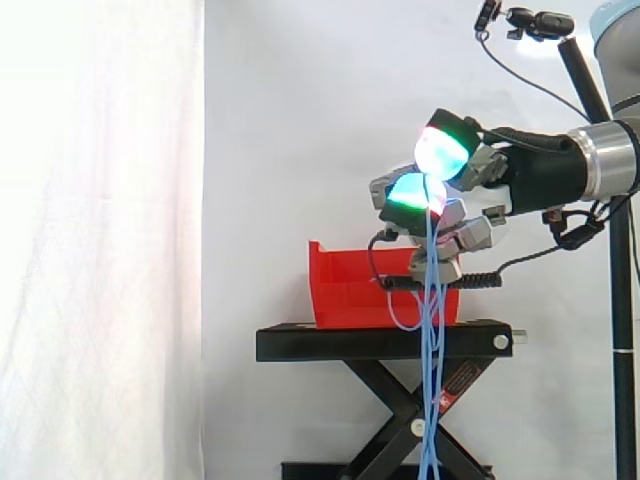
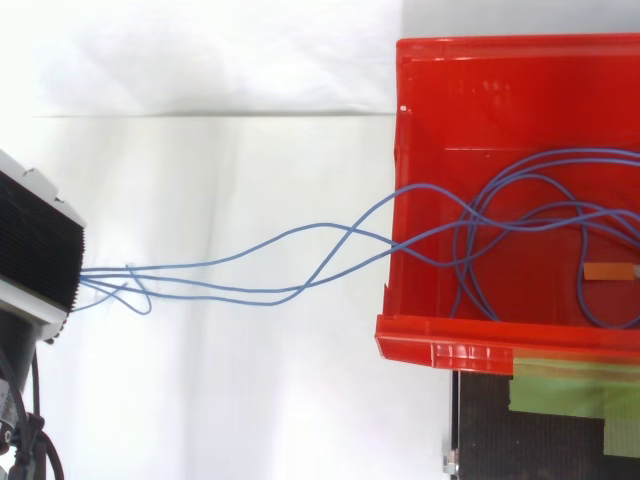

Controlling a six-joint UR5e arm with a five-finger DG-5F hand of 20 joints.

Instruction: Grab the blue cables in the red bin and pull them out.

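My hand (image 1: pixel 478 170) hovers above the right end of the red bin (image 1: pixel 350 280), its glowing fingertips (image 1: pixel 412 190) curled and pinched on a bundle of thin blue cables (image 1: pixel 433 330). From the pinch the strands drop straight past the bin's front, down beside the stand's legs. Seen from above, the blue cables (image 2: pixel 345 237) leave the red bin (image 2: pixel 440 350) over its left wall and run left to my hand (image 2: pixel 35 245) at the picture's edge. Several loops still lie coiled on the bin floor.
The bin rests on a black scissor stand (image 1: pixel 380 342) before a white curtain. A small orange tag (image 2: pixel 610 271) lies among the cable loops. Green tape (image 2: pixel 560 390) covers the stand top beside the bin. A camera on a pole (image 1: pixel 540 22) stands behind my arm.
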